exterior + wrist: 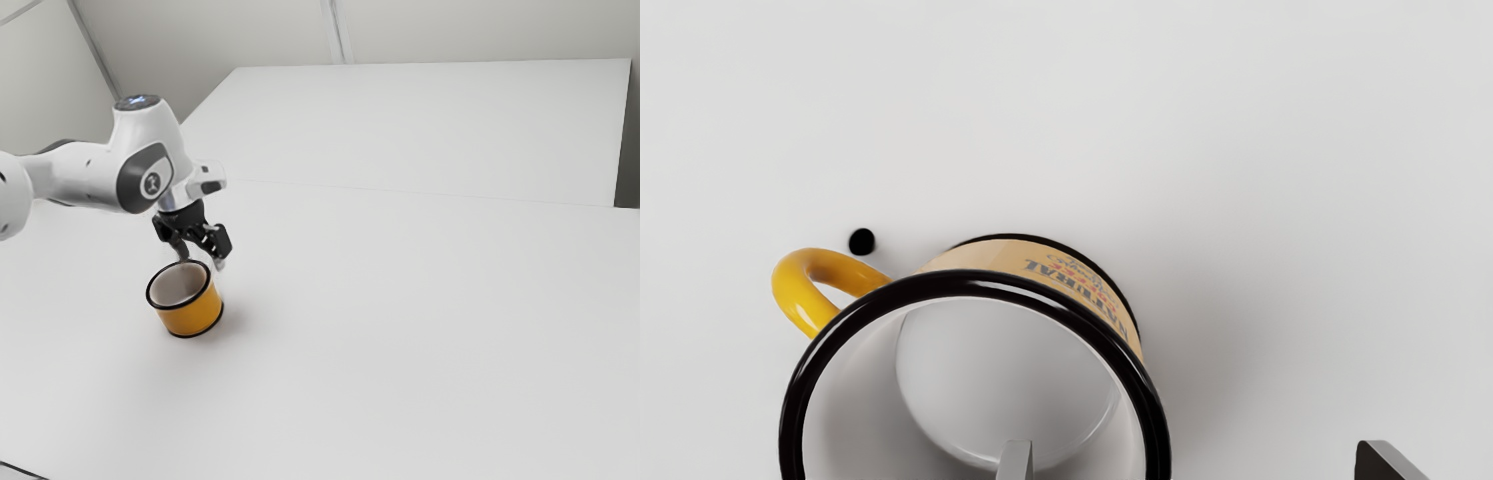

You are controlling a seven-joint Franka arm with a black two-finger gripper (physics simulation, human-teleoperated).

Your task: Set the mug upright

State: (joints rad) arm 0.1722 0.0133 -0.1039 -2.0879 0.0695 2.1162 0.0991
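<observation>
The yellow mug (193, 312) with black rims is on the table in the exterior view, its mouth facing up and tilted toward the exterior view's left. Just above and behind its rim is the black gripper (202, 262). In the wrist view the mug (1132, 327) shows its white inside, printed side and yellow handle. My gripper (1206, 460) is open there: one finger appears over the mug's mouth, the other stands outside the rim, and the mug's wall lies between them. Whether either finger touches the mug cannot be told.
The white table (420, 330) extends around the mug. A small black round spot (862, 241) lies beside the handle in the wrist view. A dark thin line (22, 470) crosses the exterior view's lower left corner.
</observation>
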